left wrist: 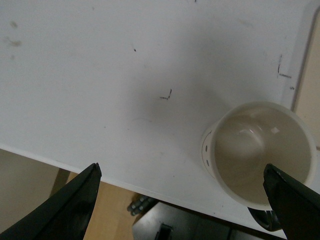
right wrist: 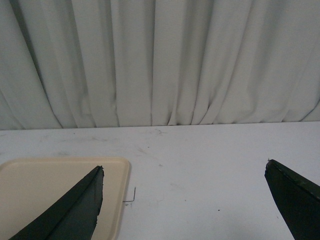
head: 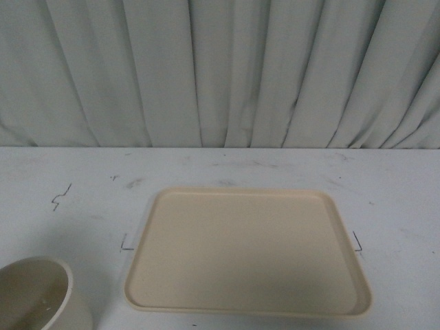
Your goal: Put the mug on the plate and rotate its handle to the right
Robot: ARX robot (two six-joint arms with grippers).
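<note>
The white mug (head: 38, 295) stands upright at the table's near left corner, left of the plate. In the left wrist view the mug (left wrist: 257, 155) is seen from above, near the table's edge, and part of its black handle (left wrist: 267, 219) shows at its rim. The beige plate (head: 247, 251) lies flat and empty in the middle of the table. Its corner shows in the right wrist view (right wrist: 60, 185). My left gripper (left wrist: 182, 172) is open above the table edge beside the mug. My right gripper (right wrist: 184, 172) is open above bare table beside the plate's corner. Neither arm shows in the front view.
The white table (head: 62, 179) has small black corner marks (head: 125, 244) by the plate's sides and a scribble (head: 60, 198) at the left. A pale pleated curtain (head: 220, 69) hangs behind the table. The floor and a dark base (left wrist: 170, 225) show below the table's near edge.
</note>
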